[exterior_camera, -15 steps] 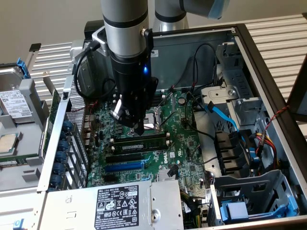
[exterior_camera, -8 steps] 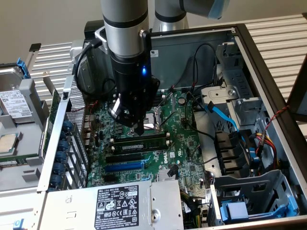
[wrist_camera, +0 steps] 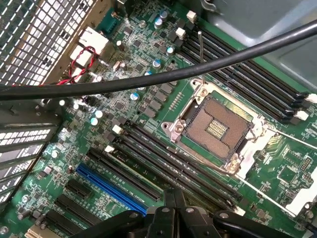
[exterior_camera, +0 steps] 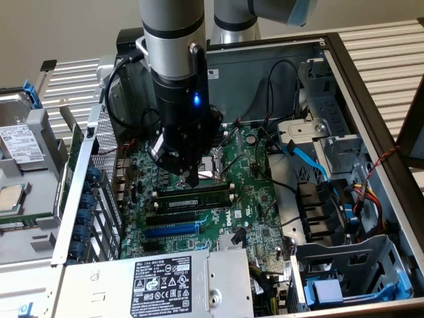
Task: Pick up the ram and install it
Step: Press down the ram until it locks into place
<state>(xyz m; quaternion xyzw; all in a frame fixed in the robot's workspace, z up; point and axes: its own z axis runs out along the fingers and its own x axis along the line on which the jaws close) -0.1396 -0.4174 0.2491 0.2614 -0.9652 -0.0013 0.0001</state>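
The ram (exterior_camera: 199,196) is a long dark-green stick with a pale label. It stands on edge in a black memory slot on the motherboard (exterior_camera: 255,199), just in front of the processor socket (exterior_camera: 213,165). My gripper (exterior_camera: 191,177) hangs straight over the stick's middle, its tip at the stick's top edge; I cannot tell whether they touch. In the wrist view the black fingers (wrist_camera: 171,201) are pressed together, with nothing visible between them, above the row of memory slots (wrist_camera: 163,161).
A blue expansion slot (wrist_camera: 111,186) lies beside the memory slots. A black cable (wrist_camera: 148,82) crosses over the board near the open socket (wrist_camera: 218,126). The power supply (exterior_camera: 165,285), a drive cage (exterior_camera: 344,278), a blue cable (exterior_camera: 308,159) and the case walls ring the board.
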